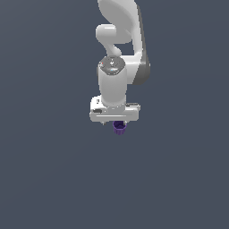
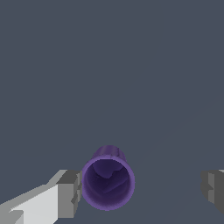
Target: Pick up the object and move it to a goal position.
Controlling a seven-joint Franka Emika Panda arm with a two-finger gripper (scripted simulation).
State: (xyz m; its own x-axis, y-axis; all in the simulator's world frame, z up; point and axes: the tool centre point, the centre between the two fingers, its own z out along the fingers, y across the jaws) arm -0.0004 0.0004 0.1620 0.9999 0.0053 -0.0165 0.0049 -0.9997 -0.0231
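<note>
The object (image 2: pixel 108 181) is a small purple cup, seen from above with its open mouth toward the wrist camera. It lies between the two grey fingertips of my gripper (image 2: pixel 142 190). One fingertip (image 2: pixel 70 192) is right against the cup's side, while the other stands well apart from it, so the gripper is open. In the exterior view the purple object (image 1: pixel 119 128) peeks out just below the white hand of the gripper (image 1: pixel 117 122), which points straight down. The fingers themselves are hard to make out there.
A plain dark grey surface (image 1: pixel 53 179) fills both views. The white arm (image 1: pixel 120 40) rises behind the hand in the exterior view. No goal marker or other object shows.
</note>
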